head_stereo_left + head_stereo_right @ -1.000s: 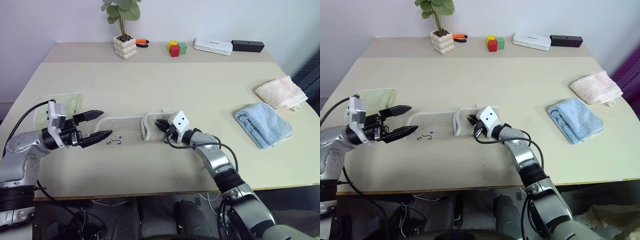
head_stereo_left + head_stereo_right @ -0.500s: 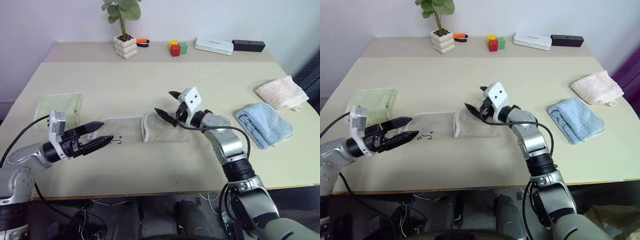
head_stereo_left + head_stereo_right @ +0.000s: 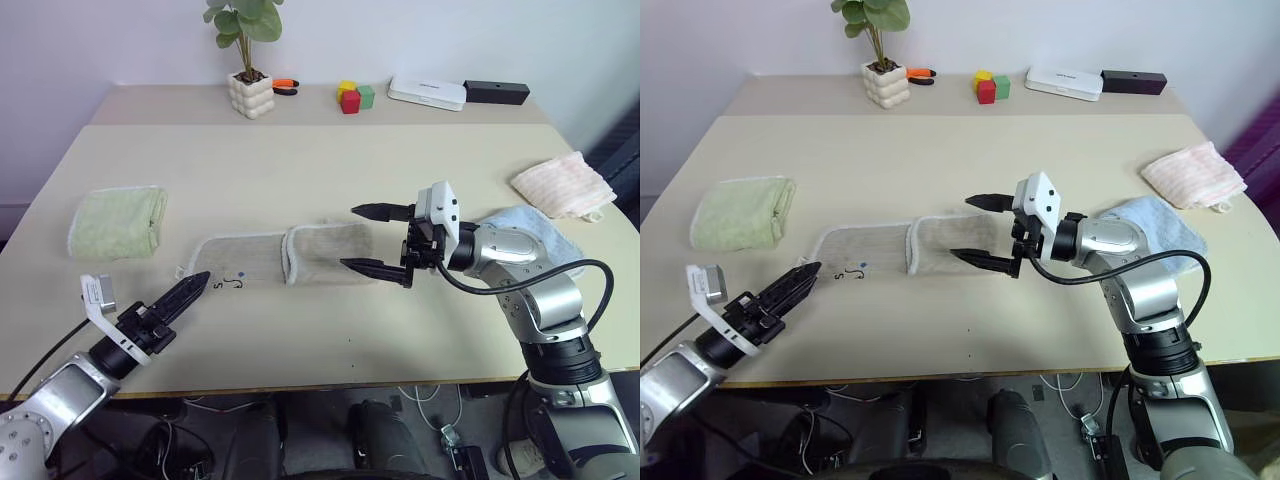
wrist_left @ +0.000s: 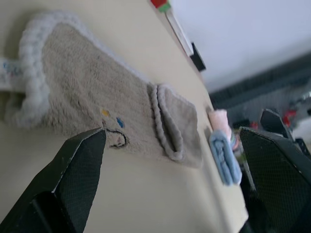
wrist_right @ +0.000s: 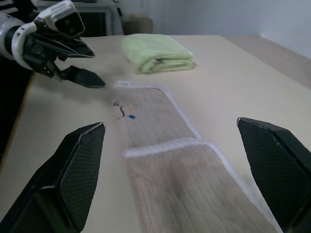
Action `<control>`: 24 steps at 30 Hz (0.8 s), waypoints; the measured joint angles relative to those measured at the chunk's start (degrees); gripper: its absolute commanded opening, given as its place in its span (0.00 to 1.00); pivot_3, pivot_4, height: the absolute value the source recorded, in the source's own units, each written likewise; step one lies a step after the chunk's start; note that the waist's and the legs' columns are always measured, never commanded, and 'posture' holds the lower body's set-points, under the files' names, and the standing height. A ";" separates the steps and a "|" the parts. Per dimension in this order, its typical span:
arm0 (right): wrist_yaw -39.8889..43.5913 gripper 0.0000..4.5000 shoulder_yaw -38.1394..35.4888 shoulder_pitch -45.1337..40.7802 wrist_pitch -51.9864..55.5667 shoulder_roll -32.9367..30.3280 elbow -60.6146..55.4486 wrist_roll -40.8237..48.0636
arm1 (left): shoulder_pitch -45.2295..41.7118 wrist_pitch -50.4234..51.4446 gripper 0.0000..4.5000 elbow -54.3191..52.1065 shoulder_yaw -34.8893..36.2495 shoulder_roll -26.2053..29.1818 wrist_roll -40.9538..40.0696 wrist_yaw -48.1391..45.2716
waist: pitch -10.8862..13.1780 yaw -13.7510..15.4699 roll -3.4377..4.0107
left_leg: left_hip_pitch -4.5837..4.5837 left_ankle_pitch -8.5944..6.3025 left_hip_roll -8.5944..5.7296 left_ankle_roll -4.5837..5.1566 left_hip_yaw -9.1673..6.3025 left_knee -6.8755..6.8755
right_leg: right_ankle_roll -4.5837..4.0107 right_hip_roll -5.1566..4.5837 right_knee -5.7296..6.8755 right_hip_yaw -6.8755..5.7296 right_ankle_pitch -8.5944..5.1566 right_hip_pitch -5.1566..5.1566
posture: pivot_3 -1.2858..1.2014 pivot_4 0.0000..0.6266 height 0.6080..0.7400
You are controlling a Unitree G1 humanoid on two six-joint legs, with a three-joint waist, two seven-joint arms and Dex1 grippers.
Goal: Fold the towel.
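Note:
The beige towel (image 3: 300, 255) lies flat mid-table. Its right part is folded over onto its left part, with the white-edged fold line (image 3: 286, 256) across the middle. A small dark mark (image 3: 235, 281) shows on the bare left part. My right gripper (image 3: 348, 237) hovers open over the towel's right end, fingers spread one above the other, holding nothing. My left gripper (image 3: 190, 288) is low near the table's front edge, pointing at the towel's left end. In the left wrist view its fingers (image 4: 73, 174) stand wide apart, empty, with the towel (image 4: 87, 107) ahead.
A folded light green towel (image 3: 118, 222) lies at the left. A blue towel (image 3: 530, 225) sits partly behind my right arm, with a pink towel (image 3: 562, 185) beyond it. At the back stand a plant pot (image 3: 249, 93), coloured blocks (image 3: 352, 96), a white box (image 3: 427, 92) and a black box (image 3: 495, 92).
My right gripper let go of the folded towel end, opened, rose and drew off to the right. My left gripper pulled back toward the front edge and rolled, staying open.

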 measured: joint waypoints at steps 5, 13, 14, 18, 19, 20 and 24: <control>-0.26 0.98 0.14 0.01 -0.97 0.00 0.01 -0.57 | 0.53 -4.06 1.00 0.13 -1.98 -3.55 -5.51 10.40 | -0.01 -0.01 -0.01 | 0.00 0.00 0.00 0.00 0.02 0.01 | -0.03 0.02 -0.08 -0.01 0.00 0.06 | 0.52 0.24 0.96; -1.23 0.98 0.33 0.07 -1.80 0.03 0.45 -2.01 | -0.25 -8.93 1.00 1.84 -2.84 -5.88 -7.93 18.28 | -0.02 0.10 0.00 | 0.02 0.00 -0.02 -0.01 0.05 0.01 | -0.09 0.04 -0.19 -0.04 -0.01 0.14 | 0.52 0.24 0.96; -1.40 0.98 0.33 0.08 -1.84 0.07 0.56 -2.21 | -0.89 -9.33 1.00 2.29 -3.04 -5.95 -8.26 18.97 | -0.02 0.11 0.01 | 0.03 0.00 -0.02 -0.01 0.05 0.01 | -0.10 0.04 -0.22 -0.04 0.00 0.17 | 0.52 0.24 0.96; -2.32 0.98 0.34 0.13 -1.93 0.41 0.77 -2.80 | -3.95 -10.19 1.00 4.52 -3.95 -5.88 -8.42 20.87 | -0.05 0.13 0.06 | 0.13 0.00 -0.03 0.00 0.03 0.00 | -0.11 0.04 -0.32 -0.07 0.00 0.33 | 0.52 0.24 0.96; -2.55 1.00 0.43 0.12 -1.96 0.67 0.77 -2.89 | -5.17 -10.39 0.88 5.48 -4.35 -5.83 -8.35 21.60 | -0.06 0.19 0.08 | 0.23 0.00 -0.03 0.00 0.01 -0.01 | -0.11 0.04 -0.36 -0.10 0.00 0.46 | 0.52 0.24 0.96; -2.76 1.00 0.69 0.13 -1.98 0.75 0.77 -2.95 | -6.21 -10.57 0.80 6.67 -4.59 -5.89 -8.29 22.30 | -0.06 0.19 0.08 | 0.33 0.00 -0.03 0.00 0.00 -0.03 | -0.12 0.04 -0.46 -0.12 0.00 0.59 | 0.52 0.24 0.96; -3.60 1.00 1.14 0.12 -2.00 1.15 0.76 -3.43 | -8.57 -10.64 0.35 9.98 -5.94 -5.93 -7.09 23.78 | -0.05 0.11 0.08 | 0.48 -0.04 -0.03 0.04 0.02 -0.07 | -0.14 0.01 -0.67 -0.14 0.01 0.82 | 0.52 0.24 0.96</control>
